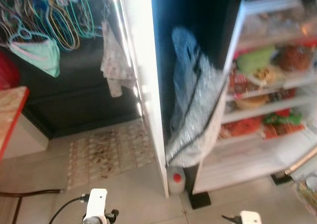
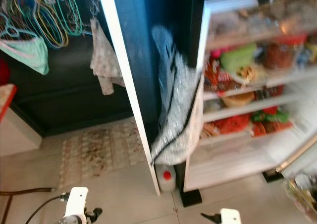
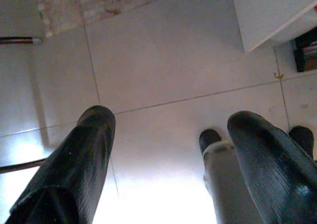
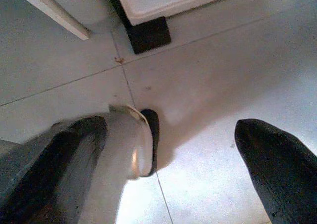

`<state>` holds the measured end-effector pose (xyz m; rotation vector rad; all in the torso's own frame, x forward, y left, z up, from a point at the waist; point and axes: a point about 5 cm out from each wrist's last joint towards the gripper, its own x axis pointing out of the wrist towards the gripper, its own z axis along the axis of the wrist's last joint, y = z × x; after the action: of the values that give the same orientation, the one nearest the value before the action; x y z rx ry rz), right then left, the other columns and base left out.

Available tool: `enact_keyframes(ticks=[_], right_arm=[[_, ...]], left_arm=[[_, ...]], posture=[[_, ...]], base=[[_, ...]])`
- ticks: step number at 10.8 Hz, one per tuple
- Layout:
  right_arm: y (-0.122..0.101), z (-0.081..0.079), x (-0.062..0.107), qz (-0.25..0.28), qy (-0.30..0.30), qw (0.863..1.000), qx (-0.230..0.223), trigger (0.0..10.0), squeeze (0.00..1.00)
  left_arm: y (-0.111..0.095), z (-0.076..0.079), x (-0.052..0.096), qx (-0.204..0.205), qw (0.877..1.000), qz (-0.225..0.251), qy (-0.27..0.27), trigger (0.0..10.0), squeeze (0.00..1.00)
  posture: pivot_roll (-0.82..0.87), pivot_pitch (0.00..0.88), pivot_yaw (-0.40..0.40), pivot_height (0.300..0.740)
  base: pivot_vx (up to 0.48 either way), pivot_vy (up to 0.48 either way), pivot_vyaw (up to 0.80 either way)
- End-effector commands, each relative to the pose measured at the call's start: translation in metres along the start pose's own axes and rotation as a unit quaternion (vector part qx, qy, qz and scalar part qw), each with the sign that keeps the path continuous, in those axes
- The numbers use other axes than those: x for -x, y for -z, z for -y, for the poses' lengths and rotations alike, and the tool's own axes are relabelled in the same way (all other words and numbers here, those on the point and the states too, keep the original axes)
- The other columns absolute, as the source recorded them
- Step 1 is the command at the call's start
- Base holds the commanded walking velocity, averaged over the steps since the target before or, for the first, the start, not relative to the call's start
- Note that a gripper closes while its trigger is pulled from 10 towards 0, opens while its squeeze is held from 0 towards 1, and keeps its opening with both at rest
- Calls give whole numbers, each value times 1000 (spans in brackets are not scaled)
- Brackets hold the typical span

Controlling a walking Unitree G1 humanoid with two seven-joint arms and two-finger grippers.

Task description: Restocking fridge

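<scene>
At the bottom edge of the head views, the left tool [image 3: 168, 159] and right tool [image 4: 171, 164] hang over the floor [image 3: 163, 60], both spread wide and carrying nothing. The step looks like the approach. The fridge [image 1: 257, 149] stands open at the right, four stocked shelves showing. Next move, I judge: step closer and find stock. One bottle [image 1: 176, 179] sits beside its base.
</scene>
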<state>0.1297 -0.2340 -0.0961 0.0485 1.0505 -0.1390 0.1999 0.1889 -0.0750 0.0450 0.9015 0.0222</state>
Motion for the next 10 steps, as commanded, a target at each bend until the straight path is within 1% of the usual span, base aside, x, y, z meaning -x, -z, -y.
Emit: enact_keyframes(ticks=[1,3,4,6,8,10], right_arm=[[3,-3,0,-6,-5,1000,-1,10000,0],[3,-2,0,-6,-4,1000,4,10000,0],[1,1,0,-7,-3,1000,19,10000,0],[-1,8,1,-5,1,1000,30,10000,0],[-1,11,2,-3,3,999,34,10000,0],[-1,8,1,0,3,1000,21,10000,0]], left_arm=[[4,-4,1,4,1000,-9,-2,10000,0],[5,-2,1,4,1000,-10,-2,10000,0],[6,0,1,17,1000,-8,-5,10000,0],[11,5,2,31,999,-12,-4,10000,0],[14,7,2,36,999,-15,-6,10000,0],[13,4,2,37,999,-18,-14,10000,0]], posture=[[-190,0,101,740],[-191,0,79,740],[-179,0,52,740],[-164,0,14,740],[-143,0,4,740],[-136,0,16,740]], base=[[0,0,0],[0,0,0],[0,0,0],[0,0,0],[0,0,0],[0,0,0]])
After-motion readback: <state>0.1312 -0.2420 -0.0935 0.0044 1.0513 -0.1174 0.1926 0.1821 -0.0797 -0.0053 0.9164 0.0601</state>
